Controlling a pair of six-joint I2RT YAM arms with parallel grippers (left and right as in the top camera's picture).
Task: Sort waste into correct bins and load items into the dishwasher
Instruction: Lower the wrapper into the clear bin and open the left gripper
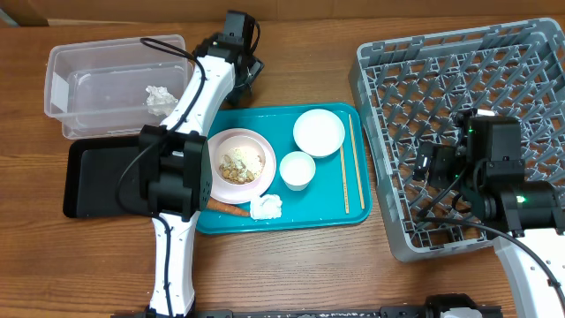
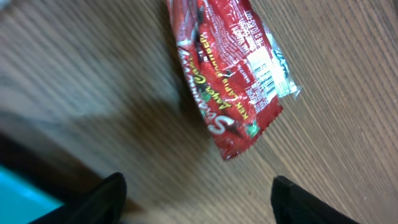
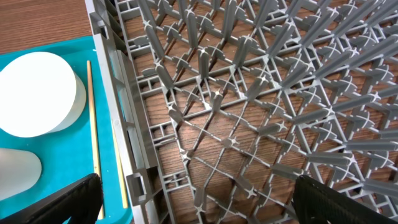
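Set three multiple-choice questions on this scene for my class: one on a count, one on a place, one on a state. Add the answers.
1. How many white dishes stand on the teal tray? A one; B five; C three.
2. Where does the red snack wrapper lie? A on the teal tray; B on the wooden table; C between a gripper's fingers.
3. How is the left gripper? A open, holding nothing; B shut on the wrapper; C shut, empty.
Answers: 1 C, since there is a plate, a bowl and a cup. 2 B, as the left wrist view shows it flat on bare wood. 3 A, for its fingertips stand apart, clear of the wrapper.
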